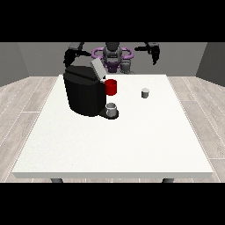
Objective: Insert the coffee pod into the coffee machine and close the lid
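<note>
A black coffee machine [83, 93] stands on the white table [114, 140] at the view's left, its grey lid [97, 68] tilted up and open. A small grey-white coffee pod [145, 92] stands upright on the table to the machine's right. A grey cup [112, 110] sits on the machine's base at its front. The hand at the view's left [70, 56] hangs above and behind the machine, apart from it. The hand at the view's right [154, 52] is raised behind the table's far edge, well above the pod. Both hands hold nothing.
The machine's red pod holder juts from its side, above the grey cup. The table's wide front half carries nothing else. Wooden floor surrounds the table.
</note>
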You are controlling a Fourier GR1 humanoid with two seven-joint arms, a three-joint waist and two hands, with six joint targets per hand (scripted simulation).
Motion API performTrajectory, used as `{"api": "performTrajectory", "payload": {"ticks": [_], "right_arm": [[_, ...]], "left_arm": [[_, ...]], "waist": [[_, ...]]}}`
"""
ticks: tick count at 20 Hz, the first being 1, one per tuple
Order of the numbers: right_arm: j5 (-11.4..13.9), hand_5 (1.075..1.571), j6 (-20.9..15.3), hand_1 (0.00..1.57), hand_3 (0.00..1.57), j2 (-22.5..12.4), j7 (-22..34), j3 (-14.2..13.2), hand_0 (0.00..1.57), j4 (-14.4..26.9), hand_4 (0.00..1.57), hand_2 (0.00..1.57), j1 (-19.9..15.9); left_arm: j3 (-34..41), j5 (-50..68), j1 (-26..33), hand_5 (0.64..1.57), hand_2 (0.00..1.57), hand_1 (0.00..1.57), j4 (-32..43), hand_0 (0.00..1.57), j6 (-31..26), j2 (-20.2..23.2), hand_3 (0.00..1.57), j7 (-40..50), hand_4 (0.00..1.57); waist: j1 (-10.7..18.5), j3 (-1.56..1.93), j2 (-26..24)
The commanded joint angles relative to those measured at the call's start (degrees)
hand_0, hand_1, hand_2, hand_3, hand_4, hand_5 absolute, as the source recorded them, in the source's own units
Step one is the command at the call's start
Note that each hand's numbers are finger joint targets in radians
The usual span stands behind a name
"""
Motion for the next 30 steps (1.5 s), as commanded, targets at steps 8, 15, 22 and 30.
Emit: {"api": "performTrajectory", "payload": {"ticks": [8, 15, 22, 30], "right_arm": [[0.3, 1.571, -1.4, 0.0, 0.0, 2.4, -4.7, 0.6, 0.0, 1.4, 0.13, 0.0, -1.8], [-0.9, 1.571, -0.2, 0.0, 0.0, 0.0, 3.1, 2.7, 0.0, -3.5, 0.28, 0.0, -6.4], [-1.1, 1.571, -2.0, 0.0, 0.0, 0.0, 1.2, 0.4, 0.0, -0.3, 0.35, 0.0, -10.4], [0.8, 1.571, -2.7, 0.0, 0.0, 0.0, 2.0, 0.6, 0.0, 6.6, 0.41, 0.0, -11.9]], "left_arm": [[5.3, -2.4, -9.8, 1.571, 0.0, 0.0, 7.6, 0.0, -3.7, 8.1, 0.0, 5.3, 0.0], [5.3, -7.1, -17.8, 1.571, 0.0, 0.0, 18.5, 0.0, -1.8, 8.9, 0.0, 8.1, 0.0], [9.7, -7.7, -22.9, 1.571, 0.0, 0.0, 32.0, 0.0, -4.0, 13.5, 0.0, -0.2, 0.0], [4.7, -14.9, -27.5, 1.571, 0.11, 0.0, 37.2, 0.0, -2.7, 12.1, 0.0, 3.9, 0.0]], "waist": [[-3.3, -0.02, 5.1], [-7.3, -0.03, 6.1], [-6.8, -0.05, 12.4], [-5.5, -0.03, 10.1]]}}
